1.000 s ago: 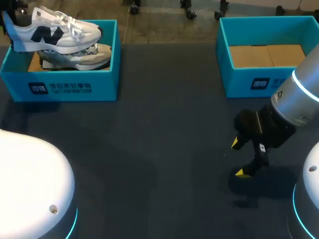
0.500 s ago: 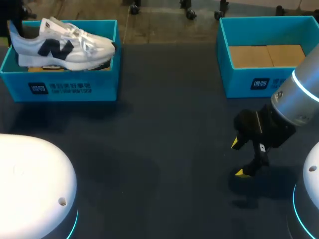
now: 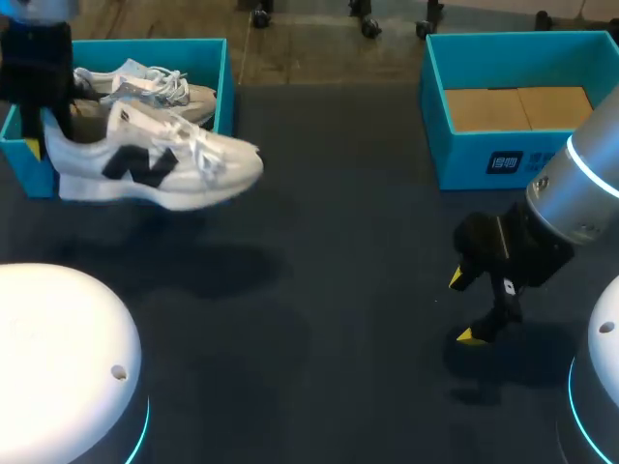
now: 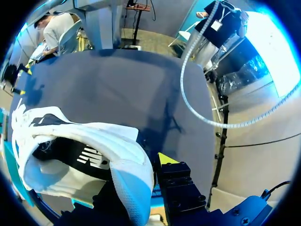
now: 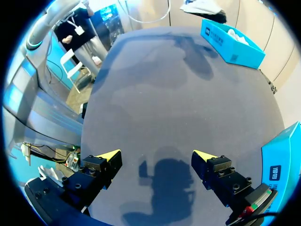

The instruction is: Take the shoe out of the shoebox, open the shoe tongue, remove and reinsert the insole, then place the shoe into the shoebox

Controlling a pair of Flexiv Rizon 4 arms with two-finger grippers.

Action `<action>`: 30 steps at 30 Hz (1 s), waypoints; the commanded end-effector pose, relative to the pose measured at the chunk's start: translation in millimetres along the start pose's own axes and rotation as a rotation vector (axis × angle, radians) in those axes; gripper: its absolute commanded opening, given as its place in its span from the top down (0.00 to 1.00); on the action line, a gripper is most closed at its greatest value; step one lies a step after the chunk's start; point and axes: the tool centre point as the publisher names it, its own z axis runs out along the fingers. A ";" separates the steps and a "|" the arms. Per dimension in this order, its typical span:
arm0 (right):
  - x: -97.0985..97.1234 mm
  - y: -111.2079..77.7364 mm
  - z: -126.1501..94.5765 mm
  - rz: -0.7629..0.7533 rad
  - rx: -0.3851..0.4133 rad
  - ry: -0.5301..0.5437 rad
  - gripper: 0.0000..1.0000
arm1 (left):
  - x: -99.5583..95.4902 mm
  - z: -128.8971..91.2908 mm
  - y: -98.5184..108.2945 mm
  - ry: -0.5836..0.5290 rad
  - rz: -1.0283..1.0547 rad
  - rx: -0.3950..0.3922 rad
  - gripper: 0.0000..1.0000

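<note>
- Over the desk (image 3: 348, 242), just in front of the left shoebox (image 3: 221, 87): shoe (image 3: 155, 166) being carried sideways, heel pinched by left jaws.
- Right jaws spread, unmoved; opening the tongue likely comes next.

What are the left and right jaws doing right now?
Left jaws: shut on the shoe at its heel.
Right jaws: open, holding nothing.

Dark square logo panel with a short line of characters on the front wall of the empty shoebox (image 3: 488, 162), too small to read, large dark letter mark on the shoe (image 3: 145, 172) side, white logo print inside it.
</note>
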 end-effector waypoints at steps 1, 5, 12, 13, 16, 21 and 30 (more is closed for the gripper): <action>0.5 0.0 1.0 -0.001 0.002 -0.001 0.00 | -14.3 4.2 -45.0 0.019 0.016 -0.253 1.00; 0.5 0.0 1.0 -0.001 0.002 -0.001 0.00 | -14.3 4.2 -45.0 0.019 0.016 -0.253 1.00; 0.5 0.0 1.0 -0.001 0.002 -0.001 0.00 | -14.3 4.2 -45.0 0.019 0.016 -0.253 1.00; 0.5 0.0 1.0 -0.001 0.002 -0.001 0.00 | -14.3 4.2 -45.0 0.019 0.016 -0.253 1.00; 0.5 0.0 1.0 -0.001 0.002 -0.001 0.00 | -21.8 9.2 -48.9 0.028 0.026 -0.247 1.00; 0.5 0.0 1.0 -0.001 0.002 -0.001 0.00 | -56.2 23.0 -66.9 0.035 0.059 -0.235 1.00; 0.5 0.0 1.0 -0.001 0.002 -0.001 0.00 | -94.3 44.0 -87.9 0.037 0.121 -0.214 1.00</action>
